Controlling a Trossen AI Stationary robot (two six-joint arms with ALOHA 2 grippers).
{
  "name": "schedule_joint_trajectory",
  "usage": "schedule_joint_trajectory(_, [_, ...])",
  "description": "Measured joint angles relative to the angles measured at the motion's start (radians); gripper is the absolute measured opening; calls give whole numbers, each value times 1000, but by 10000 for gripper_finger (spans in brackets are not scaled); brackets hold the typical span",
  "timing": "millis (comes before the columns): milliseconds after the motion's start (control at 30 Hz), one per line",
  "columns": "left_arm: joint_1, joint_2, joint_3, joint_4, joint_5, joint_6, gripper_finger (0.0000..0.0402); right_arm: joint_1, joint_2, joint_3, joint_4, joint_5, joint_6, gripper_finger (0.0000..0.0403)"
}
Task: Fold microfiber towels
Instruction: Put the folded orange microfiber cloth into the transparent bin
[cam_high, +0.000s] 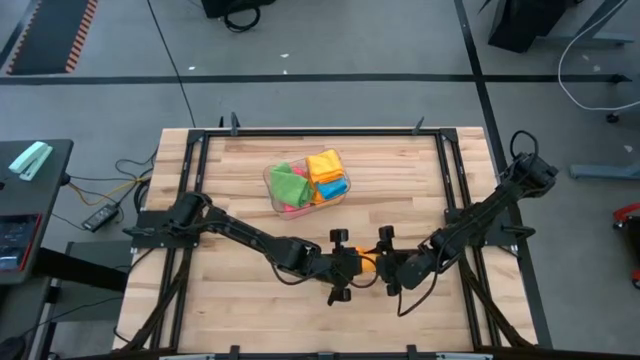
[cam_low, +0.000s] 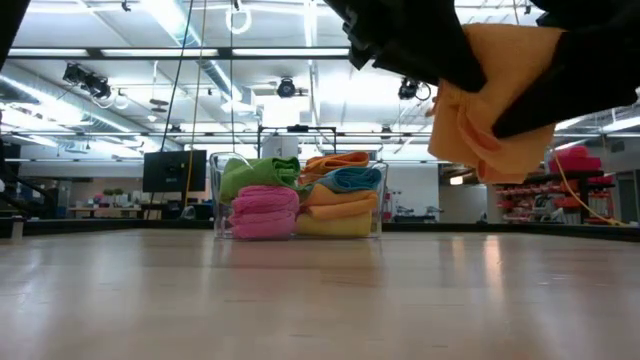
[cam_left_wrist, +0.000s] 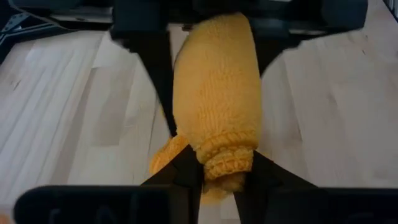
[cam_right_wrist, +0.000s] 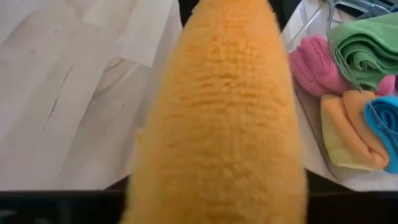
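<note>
orange towel (cam_left_wrist: 214, 106) stretched between both grippers above the table (cam_high: 250, 310); left gripper (cam_left_wrist: 219, 169) clamped on it; right gripper (cam_high: 385, 265) grip can't tell; bin (cam_high: 272, 185) of folded towels (cam_high: 310, 180) behind

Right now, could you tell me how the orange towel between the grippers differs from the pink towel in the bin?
The orange towel hangs in the air above the table, bunched and draped; the pink towel rests in the clear bin, folded into a neat bundle. The orange towel is pinched by the left gripper; neither gripper touches the pink towel. Both look like soft, fuzzy cloth.

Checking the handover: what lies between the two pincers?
High view: the orange towel, lifted off the table, spans from the left pincer to the right pincer; nothing else there.
</note>
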Motion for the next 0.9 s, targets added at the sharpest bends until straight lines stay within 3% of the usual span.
schedule_joint_trajectory(233, [-4, -51, -1, 4, -13, 15, 144, -1, -109, 0, -18, -14, -2, 53])
schedule_joint_trajectory(533, [-5, -162, 0, 61, -50, 63, 240, -1, -319, 1, -84, -14, 40, 54])
schedule_joint_trajectory(900, [20, -171, 0, 336, -96, 283, 329, -3, -344, 3, -85, 33, 12, 52])
